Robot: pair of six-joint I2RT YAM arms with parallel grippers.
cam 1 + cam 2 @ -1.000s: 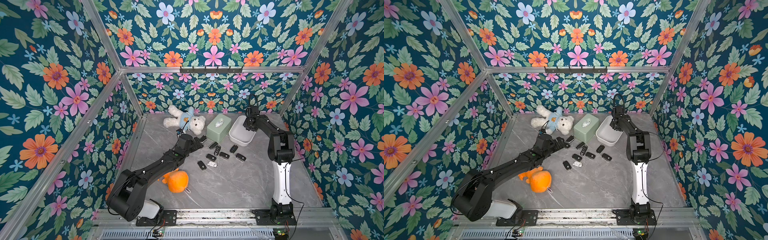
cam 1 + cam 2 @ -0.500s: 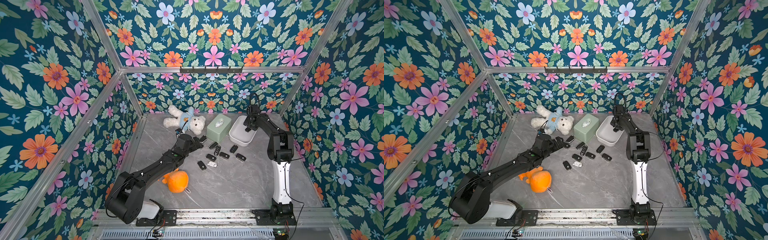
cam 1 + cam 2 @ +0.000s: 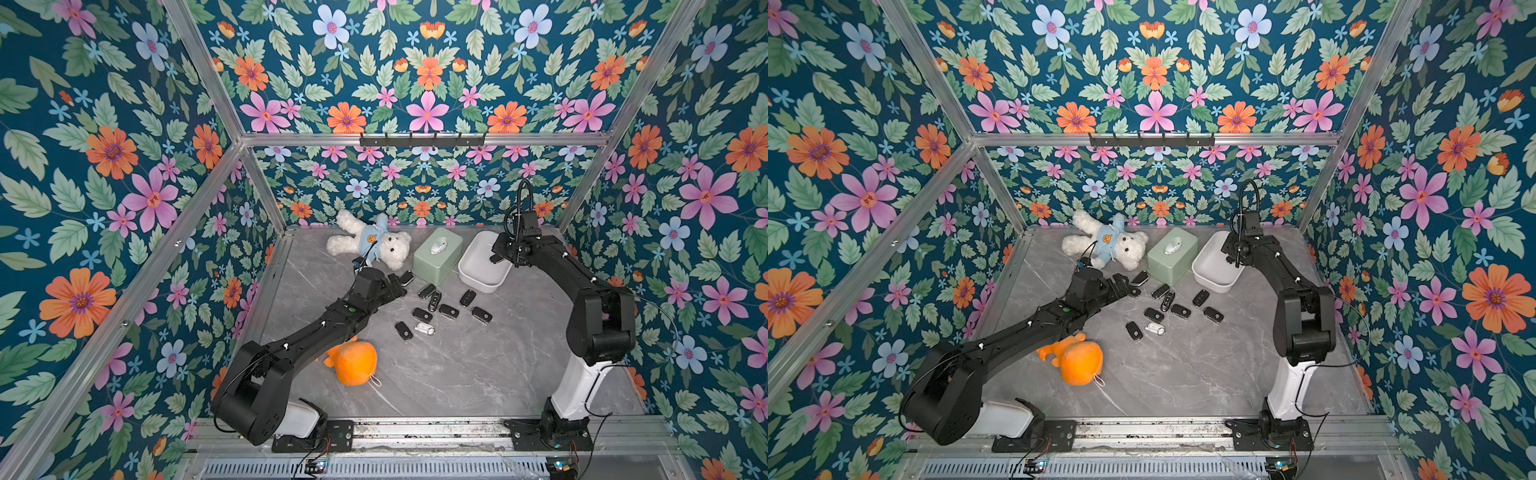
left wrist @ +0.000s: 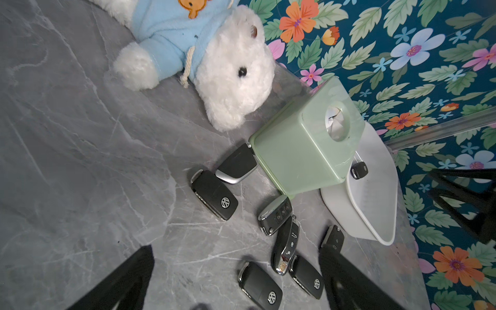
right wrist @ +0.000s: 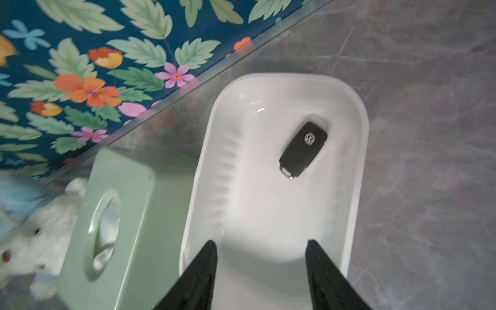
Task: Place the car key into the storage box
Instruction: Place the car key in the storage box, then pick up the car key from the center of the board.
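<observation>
A black Volkswagen car key is seen lying flat on the floor of the white storage box, touched by nothing. The right hand is held above one end of the box, its fingers partly parted and empty. A pale green tissue box stands just beside the storage box. The left hand is spread wide and empty over loose car keys scattered on the grey bench, near a white teddy bear.

Left arm, right arm: jaws apart.
</observation>
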